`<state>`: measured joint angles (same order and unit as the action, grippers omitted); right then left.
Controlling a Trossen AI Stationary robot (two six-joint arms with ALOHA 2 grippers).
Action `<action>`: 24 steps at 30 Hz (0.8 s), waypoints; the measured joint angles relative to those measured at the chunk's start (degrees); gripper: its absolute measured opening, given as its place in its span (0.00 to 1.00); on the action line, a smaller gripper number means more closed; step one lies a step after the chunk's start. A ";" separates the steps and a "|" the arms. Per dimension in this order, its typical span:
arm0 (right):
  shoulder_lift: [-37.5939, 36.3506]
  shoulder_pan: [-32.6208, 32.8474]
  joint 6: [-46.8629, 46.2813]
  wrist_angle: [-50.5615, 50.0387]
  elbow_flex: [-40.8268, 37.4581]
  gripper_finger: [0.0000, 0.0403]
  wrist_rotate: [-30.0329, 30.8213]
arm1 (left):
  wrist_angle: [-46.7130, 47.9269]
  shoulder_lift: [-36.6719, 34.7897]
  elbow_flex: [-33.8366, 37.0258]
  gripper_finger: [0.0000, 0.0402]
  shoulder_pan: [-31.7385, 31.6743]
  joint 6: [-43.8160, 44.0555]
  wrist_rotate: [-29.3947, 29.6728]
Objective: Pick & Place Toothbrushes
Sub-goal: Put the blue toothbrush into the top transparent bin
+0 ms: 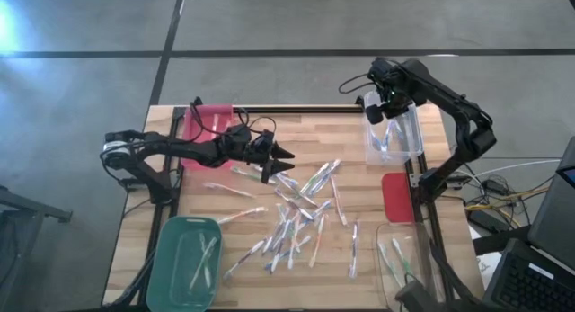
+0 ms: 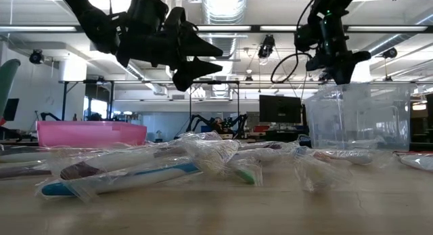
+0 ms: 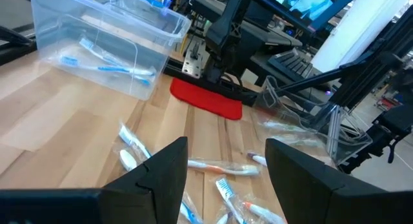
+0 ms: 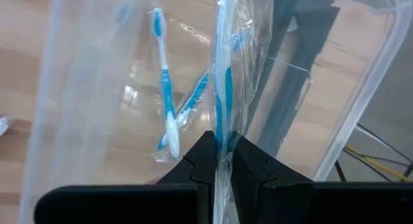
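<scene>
Several wrapped toothbrushes (image 1: 296,218) lie scattered flat on the wooden table's middle. My left gripper (image 1: 280,159) hovers open above the far left part of this pile; in its wrist view (image 3: 226,166) toothbrushes lie between and beyond its fingers, untouched. My right gripper (image 1: 374,110) is over the far clear bin (image 1: 393,137), shut on a blue toothbrush (image 4: 222,75) in a clear wrapper. Blue toothbrushes (image 4: 164,88) lie on that bin's floor. My right gripper pinches the wrapped blue toothbrush between its two fingers at one end of the handle (image 4: 221,137). It comes from above, and the fingers lie in line with the stick. The toothbrush hangs below the fingertips, lifted clear, over the open clear bin.
A pink bin (image 1: 211,123) stands at the far left and a green bin (image 1: 184,258), holding pale toothbrushes, at the near left. A second clear bin (image 1: 404,258) is at the near right, with a red lid (image 1: 397,197) at the right edge. A black frame borders the table.
</scene>
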<state>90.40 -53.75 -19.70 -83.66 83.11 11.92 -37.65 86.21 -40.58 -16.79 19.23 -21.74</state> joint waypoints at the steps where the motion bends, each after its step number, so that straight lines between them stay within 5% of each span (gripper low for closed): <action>1: 0.27 -0.52 -0.04 0.01 0.00 0.06 0.01 | -0.01 0.00 0.00 0.53 0.00 0.01 0.00; 16: 6.48 -1.28 -2.31 1.05 -0.66 0.06 -0.46 | 0.03 0.00 0.00 0.53 0.02 0.10 -0.01; 24: 1.17 1.51 -4.73 2.02 -6.31 0.06 -0.49 | 0.04 0.00 0.00 0.53 0.02 0.08 -0.02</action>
<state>91.56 -52.24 -24.43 -81.63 76.80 11.43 -37.60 86.21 -40.58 -16.78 19.32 -21.76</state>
